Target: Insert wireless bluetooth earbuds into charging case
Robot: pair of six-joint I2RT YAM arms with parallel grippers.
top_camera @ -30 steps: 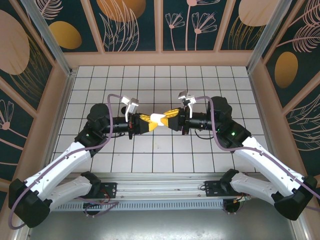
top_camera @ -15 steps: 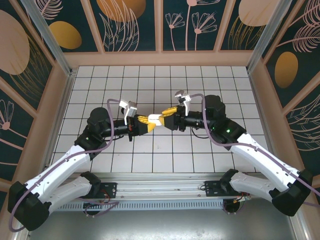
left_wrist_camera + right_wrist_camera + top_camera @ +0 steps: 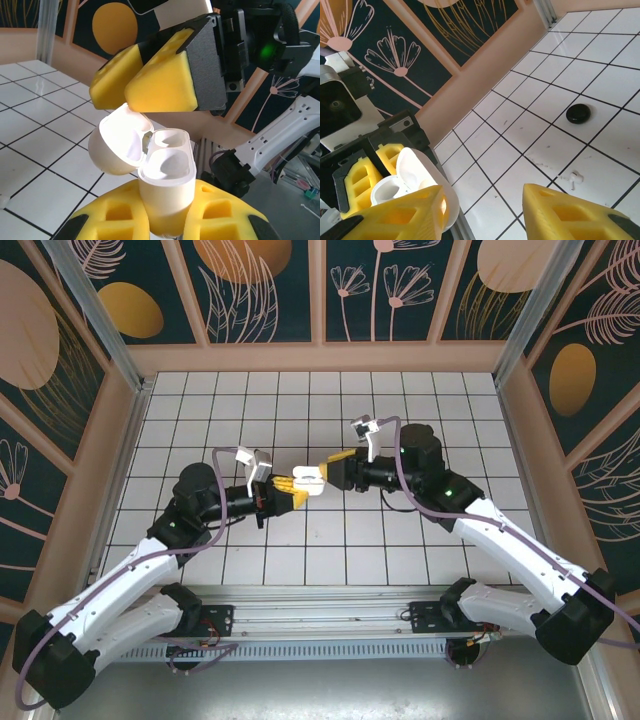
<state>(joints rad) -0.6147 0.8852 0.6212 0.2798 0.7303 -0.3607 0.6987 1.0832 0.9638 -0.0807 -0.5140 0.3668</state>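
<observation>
The left claw (image 3: 292,491) clenches the charging case (image 3: 165,185) upright above the worktop (image 3: 400,400), its lid flipped open and its sockets empty, ready for loading. The right claw (image 3: 333,469), pinched at the case a second ago, now stands parted by the lid. A round black disc (image 3: 578,114) and a white earbud (image 3: 572,176) lie on the tiles.

The charging case (image 3: 165,172) is smooth glossy white plastic, lid too. Pads (image 3: 222,212) on the left gripper (image 3: 167,215) are matt yellow, kinda foamy; same on the right gripper (image 3: 482,200), with gritty dark grey backing (image 3: 207,60). Under it: satiny white tabletop (image 3: 530,130), shiny round black disc (image 3: 578,114).
</observation>
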